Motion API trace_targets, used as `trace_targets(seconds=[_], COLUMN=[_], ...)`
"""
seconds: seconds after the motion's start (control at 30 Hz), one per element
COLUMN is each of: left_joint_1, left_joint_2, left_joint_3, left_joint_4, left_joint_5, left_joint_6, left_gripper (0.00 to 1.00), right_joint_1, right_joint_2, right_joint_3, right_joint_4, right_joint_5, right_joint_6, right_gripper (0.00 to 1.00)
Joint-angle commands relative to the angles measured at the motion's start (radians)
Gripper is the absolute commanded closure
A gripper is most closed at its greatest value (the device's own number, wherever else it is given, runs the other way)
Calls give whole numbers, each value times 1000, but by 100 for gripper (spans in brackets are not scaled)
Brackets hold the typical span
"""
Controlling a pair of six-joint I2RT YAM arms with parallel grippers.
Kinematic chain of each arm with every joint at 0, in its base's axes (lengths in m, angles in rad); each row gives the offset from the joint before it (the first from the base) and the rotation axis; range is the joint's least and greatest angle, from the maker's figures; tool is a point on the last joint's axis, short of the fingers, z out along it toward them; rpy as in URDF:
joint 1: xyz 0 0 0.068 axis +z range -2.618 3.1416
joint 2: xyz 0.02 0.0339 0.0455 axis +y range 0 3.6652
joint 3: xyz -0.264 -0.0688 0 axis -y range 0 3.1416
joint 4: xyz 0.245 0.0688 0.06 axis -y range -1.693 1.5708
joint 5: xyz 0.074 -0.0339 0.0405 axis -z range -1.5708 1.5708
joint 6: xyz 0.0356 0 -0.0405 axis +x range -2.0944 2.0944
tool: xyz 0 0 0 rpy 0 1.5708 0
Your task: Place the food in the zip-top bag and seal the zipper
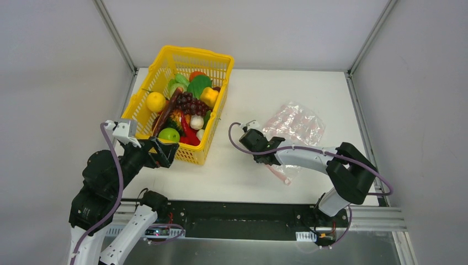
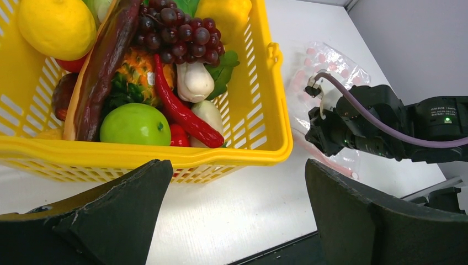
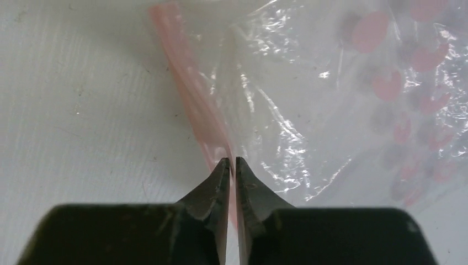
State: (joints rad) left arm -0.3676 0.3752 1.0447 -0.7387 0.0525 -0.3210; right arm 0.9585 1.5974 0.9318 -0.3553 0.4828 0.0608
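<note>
While right pincer (image 3: 232,163) pinches zipper (image 3: 187,83) of zip-top bag (image 3: 309,110), left pincer (image 2: 234,165) gapes beside yellow basket (image 2: 165,154)

Both arms are white tubes joined by bulky black housings. A purple cable (image 1: 117,165) loops along the left arm (image 1: 98,178), a second cable (image 1: 231,138) along the right arm (image 1: 301,157). The left gripper (image 2: 237,165) has matte black wedge fingers (image 2: 121,221); a green light (image 2: 447,119) glows beneath white lettering on the right arm.

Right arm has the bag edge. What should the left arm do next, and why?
Probably lower the open left fingers onto the green apple: it lies nearest, just past the basket rim, while the right fingers pinch the zipper.
</note>
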Motion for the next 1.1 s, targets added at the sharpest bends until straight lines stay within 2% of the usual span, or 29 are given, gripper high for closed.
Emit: trace_targets(seconds=[0.0, 0.2, 0.5, 0.57, 0.67, 0.77, 0.97, 1.07], left_joint_1=[-7, -7, -7, -7, -21, -116, -497, -596], left_joint_2=[2, 5, 66, 82, 111, 166, 364, 455], left_joint_3=[-4, -6, 17, 10, -13, -8, 70, 76], left_joint_4=[22, 19, 29, 73, 169, 210, 218, 289], left_joint_5=[39, 70, 217, 274, 343, 306, -52, -149], left_joint_6=[23, 19, -2, -24, -85, -95, -40, -66], left_gripper=[0, 0, 0, 0, 7, 10, 8, 9], right_joint_1=[-14, -17, -49, -70, -108, -132, -159, -173], right_joint_2=[1, -61, -301, -345, -403, -459, -541, -583], right_joint_3=[-20, -30, -87, -101, -119, -138, -154, -162], right_joint_4=[51, 77, 146, 150, 159, 187, 199, 197], right_joint_5=[3, -63, -203, -239, -292, -322, -333, -304], right_joint_6=[-6, 19, 130, 154, 214, 278, 363, 409], right_gripper=[98, 100, 100, 100, 100, 100, 100, 100])
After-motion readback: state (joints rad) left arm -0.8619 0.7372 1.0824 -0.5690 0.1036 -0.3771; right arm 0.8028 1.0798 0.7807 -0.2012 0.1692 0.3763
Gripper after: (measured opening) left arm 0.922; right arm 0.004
